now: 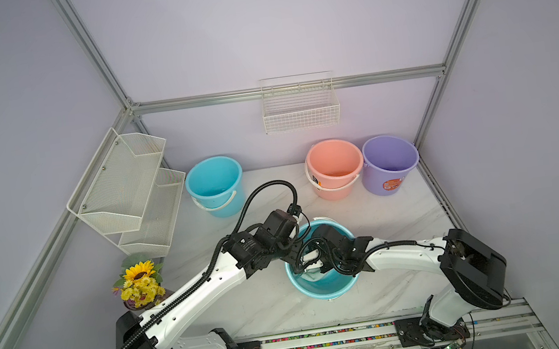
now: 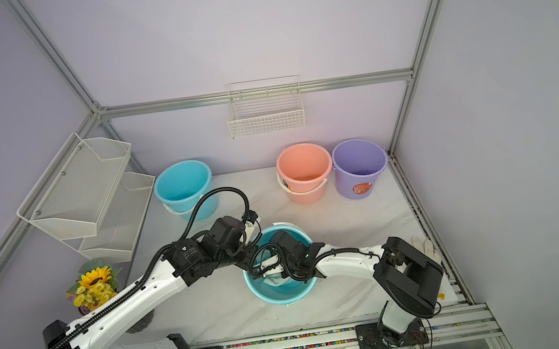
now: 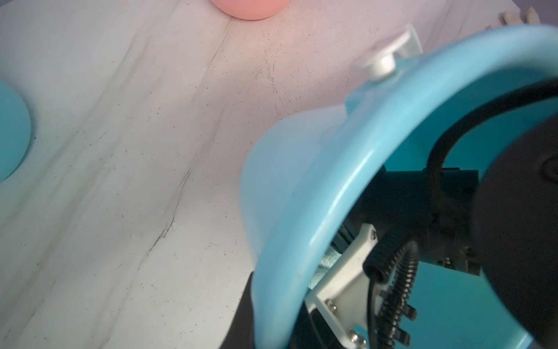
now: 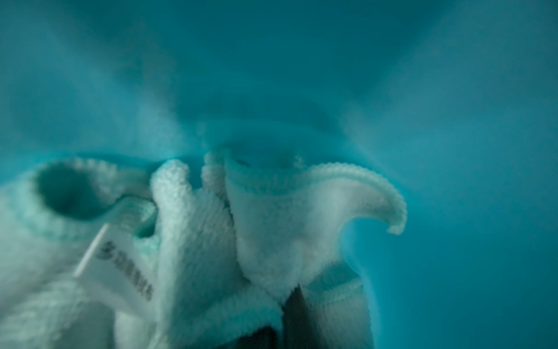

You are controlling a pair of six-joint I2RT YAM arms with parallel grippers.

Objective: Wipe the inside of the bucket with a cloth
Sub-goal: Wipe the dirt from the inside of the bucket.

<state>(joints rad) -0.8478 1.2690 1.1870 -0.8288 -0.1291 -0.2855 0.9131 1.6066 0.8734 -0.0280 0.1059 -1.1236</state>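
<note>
Both top views look down from high above the robot and show the same whole table [image 1: 385, 212]. The left wrist camera sits very close, just outside the rim of the blue bucket [image 3: 320, 217]. The right wrist camera is deep inside it, right against the cloth [image 4: 196, 241].

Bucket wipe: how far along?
Done: cloth is inside the near blue bucket, bunched in the right gripper, jaws shut. In hand: cloth against the inner surface, left gripper clamping the rim. Left: wall coverage can't be judged.
</note>
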